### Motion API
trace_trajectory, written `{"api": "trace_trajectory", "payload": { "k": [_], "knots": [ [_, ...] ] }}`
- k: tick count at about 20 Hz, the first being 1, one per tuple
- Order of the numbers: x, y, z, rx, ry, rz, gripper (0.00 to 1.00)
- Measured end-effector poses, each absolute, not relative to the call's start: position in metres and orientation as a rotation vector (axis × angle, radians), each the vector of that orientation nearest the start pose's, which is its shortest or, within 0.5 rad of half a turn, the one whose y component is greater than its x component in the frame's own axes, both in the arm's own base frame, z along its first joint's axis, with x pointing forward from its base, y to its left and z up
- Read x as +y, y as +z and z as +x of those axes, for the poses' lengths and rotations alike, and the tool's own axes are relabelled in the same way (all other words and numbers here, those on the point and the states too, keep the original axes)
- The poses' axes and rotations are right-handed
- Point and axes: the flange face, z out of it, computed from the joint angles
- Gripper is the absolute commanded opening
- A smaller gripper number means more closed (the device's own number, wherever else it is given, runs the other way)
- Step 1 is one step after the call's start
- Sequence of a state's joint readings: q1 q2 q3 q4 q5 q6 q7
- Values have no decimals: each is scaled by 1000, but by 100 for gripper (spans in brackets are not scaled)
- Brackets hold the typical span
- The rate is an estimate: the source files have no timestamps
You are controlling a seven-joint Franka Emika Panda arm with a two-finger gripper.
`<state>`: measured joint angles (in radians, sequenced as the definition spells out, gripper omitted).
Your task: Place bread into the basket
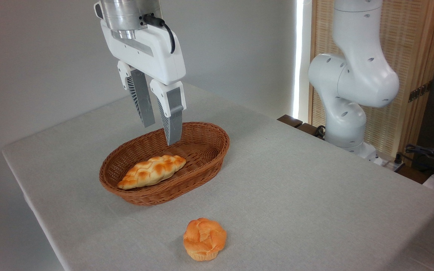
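Bread [152, 171], one braided loaf, lies inside the single wicker basket [205, 158]. One round bun [204, 239] sits apart on the table [315, 188]. One gripper [160, 132] hangs above, fingers spread, empty.

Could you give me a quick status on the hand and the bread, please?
Hand open, empty, above the basket. Bread lying inside the basket. Round bun on the table, clear of everything.

Counter [296, 195]: flat top under a pale grey-white cloth. Resting directly on it: one oval reddish-brown wicker basket [205, 165], left of centre; one small round orange bun [204, 239], near the front edge, apart from the basket.
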<state>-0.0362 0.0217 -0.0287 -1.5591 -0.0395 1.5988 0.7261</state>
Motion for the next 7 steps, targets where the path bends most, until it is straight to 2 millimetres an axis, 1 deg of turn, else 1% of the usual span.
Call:
{"api": "trace_trajectory", "payload": {
  "k": [7],
  "knots": [
    [-37, 620, 563, 1213, -48, -2932, 100]
  ]
}}
